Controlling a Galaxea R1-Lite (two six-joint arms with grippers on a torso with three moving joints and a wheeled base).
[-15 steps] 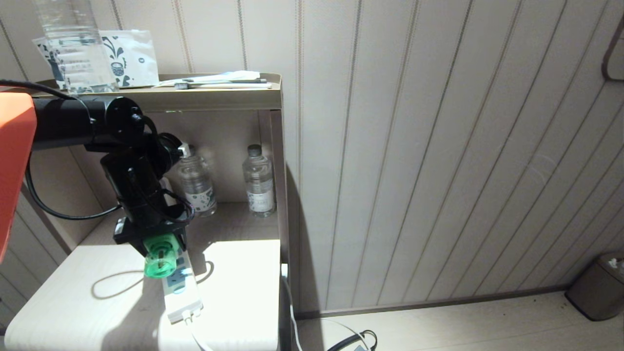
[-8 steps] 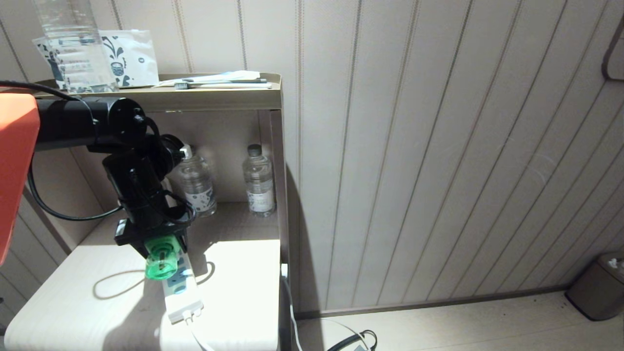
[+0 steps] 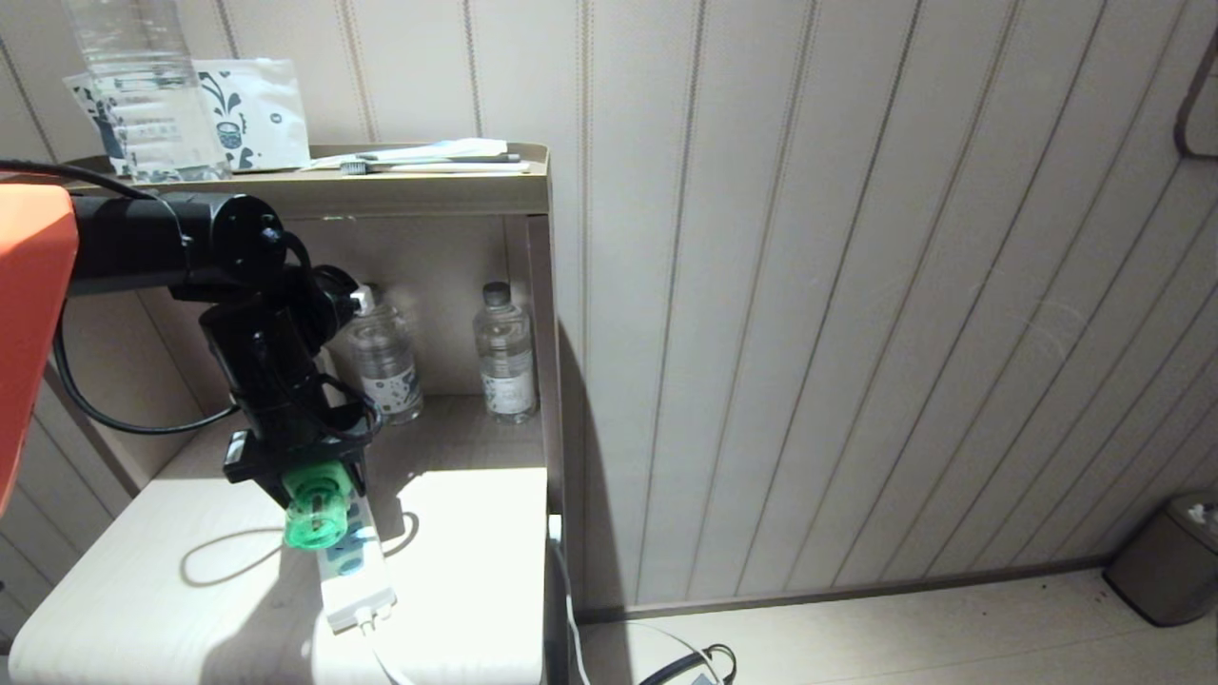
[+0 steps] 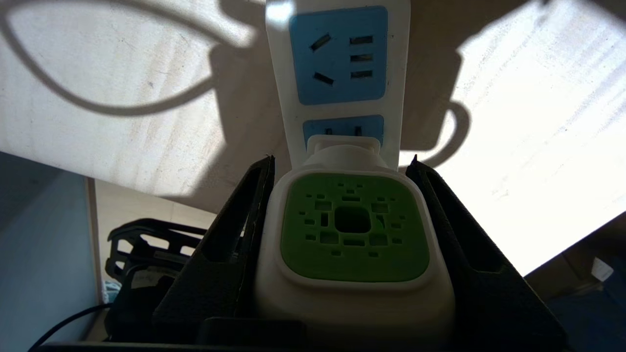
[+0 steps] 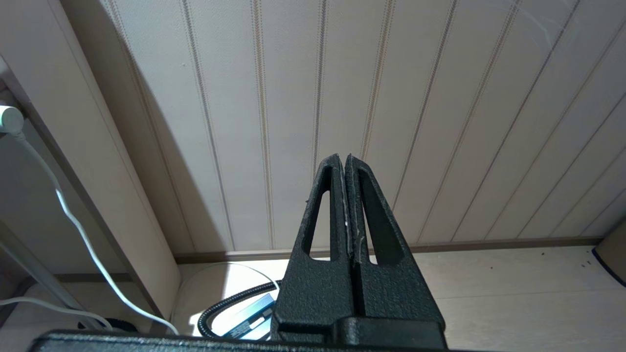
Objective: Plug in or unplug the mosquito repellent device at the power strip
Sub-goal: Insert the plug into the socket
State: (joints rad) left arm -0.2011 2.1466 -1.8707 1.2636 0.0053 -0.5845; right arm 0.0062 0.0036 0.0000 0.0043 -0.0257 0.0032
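Barely anything shifting since prior frame: left gripper (image 4: 342,166) still pinching mosquito repellent device (image 4: 352,230) by its sides, over power strip (image 3: 354,561) near table's middle. Light, rigid plastic, likely slippery. Right gripper (image 5: 346,161) pressed together, idling.

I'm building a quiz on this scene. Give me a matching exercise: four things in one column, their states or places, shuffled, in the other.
1. left gripper
2. right gripper
3. power strip
4. toothbrush

A. on the top shelf
B. shut, empty, facing the wall
C. lying flat on the table
D. clamped on the repellent device

Pairs: 1-D, 2-B, 3-C, 4-A
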